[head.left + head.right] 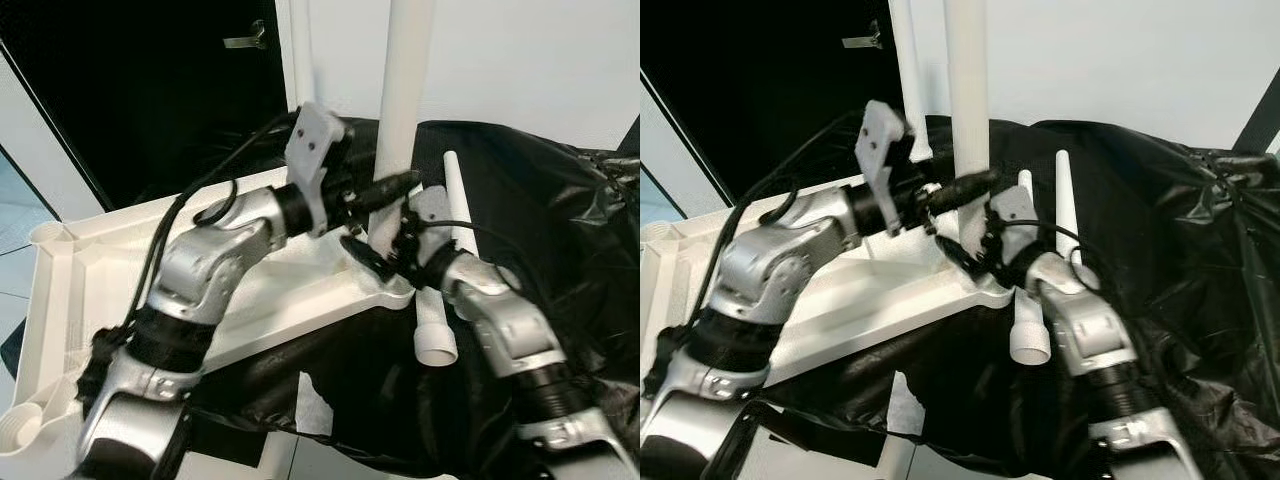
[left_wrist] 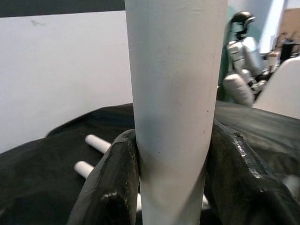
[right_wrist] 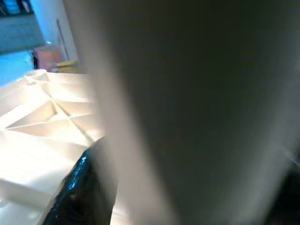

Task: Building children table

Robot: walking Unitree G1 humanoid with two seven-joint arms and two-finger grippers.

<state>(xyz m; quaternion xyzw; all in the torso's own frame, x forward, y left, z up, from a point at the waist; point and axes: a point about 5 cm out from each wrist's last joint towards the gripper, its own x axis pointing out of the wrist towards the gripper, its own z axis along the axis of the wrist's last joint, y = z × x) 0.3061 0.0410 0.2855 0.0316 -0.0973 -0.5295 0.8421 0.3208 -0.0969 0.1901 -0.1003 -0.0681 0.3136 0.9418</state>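
Where the smooth white cylindrical leg [image 1: 402, 110] stands upright at the corner of the ribbed, upturned white plastic tabletop [image 1: 70, 290], you see both grippers meet on it. Your left gripper [image 1: 392, 190] has its 2 glossy black fingers [image 2: 110, 187] closed against the leg's sides, as the left wrist view shows. Your right gripper [image 1: 375, 262] sits lower at the leg's base; whether its jaws are closed cannot be told, its wrist view being blurred. 2 spare tapered legs [image 1: 440, 290] lie on crinkled black sheeting [image 1: 560, 210]. Another leg [image 1: 908, 80] stands behind.
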